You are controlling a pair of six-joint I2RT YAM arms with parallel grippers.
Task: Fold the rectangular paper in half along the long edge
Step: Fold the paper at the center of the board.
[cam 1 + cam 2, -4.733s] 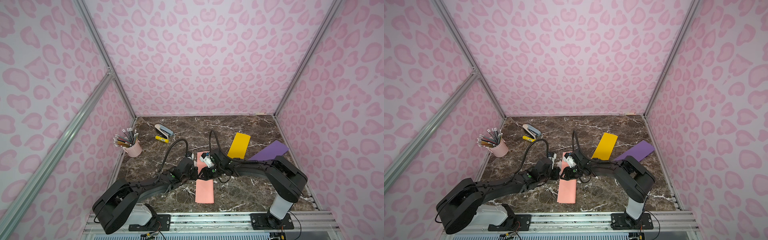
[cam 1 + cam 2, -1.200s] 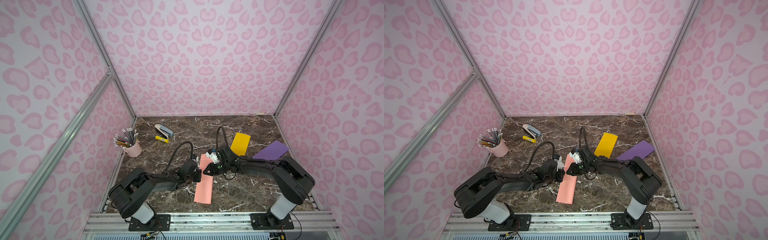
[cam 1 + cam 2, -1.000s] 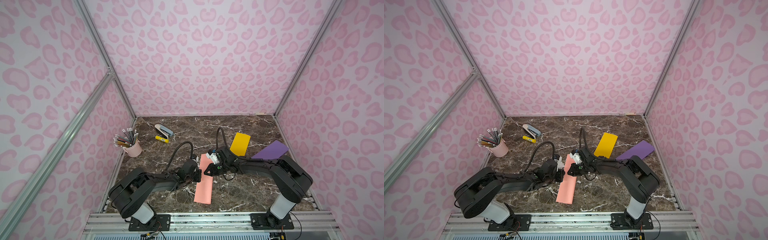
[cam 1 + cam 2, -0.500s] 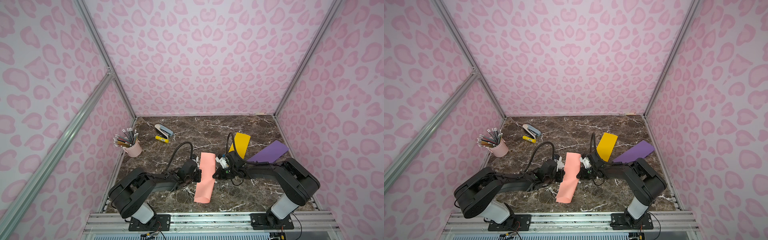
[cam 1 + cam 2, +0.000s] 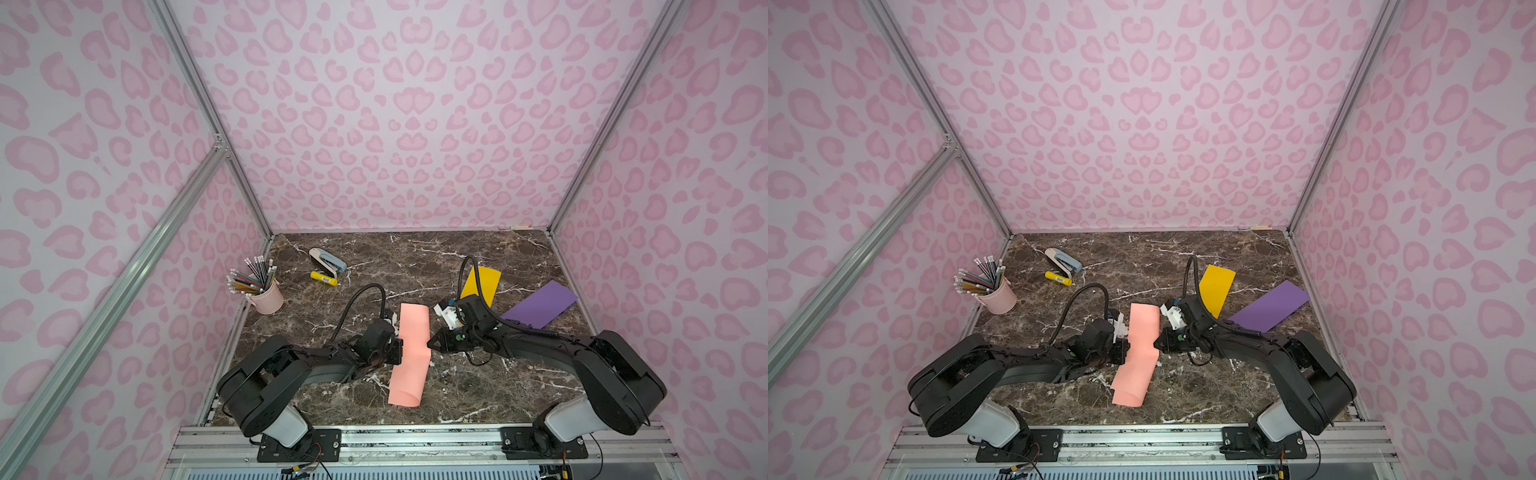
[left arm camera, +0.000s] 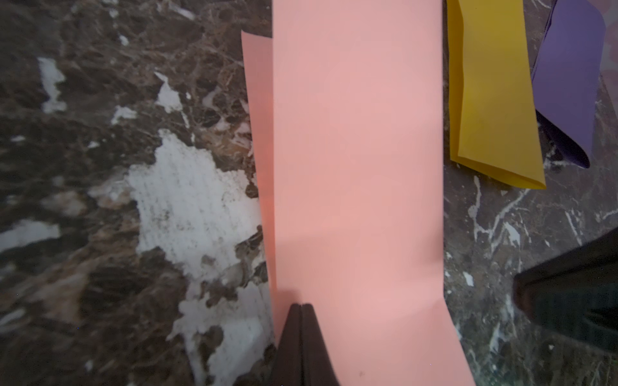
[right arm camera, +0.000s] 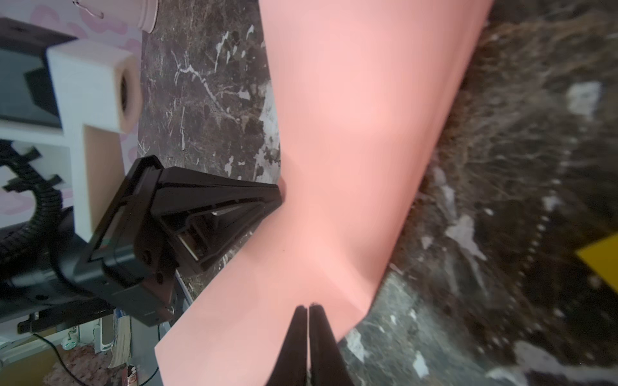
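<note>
At mid-length of the pink paper, left fingers pressed together, tip on one long edge; right fingers likewise closed, tip in the air by the opposite edge. Nothing visibly pinched. Risk, my judgement: opposed pushing would buckle the paper there, setting a stray cross-crease; under layer peeks out sideways, so creasing now fixes a crooked fold. Paper lies centre of the surface, long axis front-to-back, far end leaning slightly right.

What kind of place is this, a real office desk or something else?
Probably a robot test cell staged as a desk. The left arm and right arm are mounted on a rail beside the marbled tabletop, pink patterned panels wall it in, and a pencil cup and stapler sit there.
</note>
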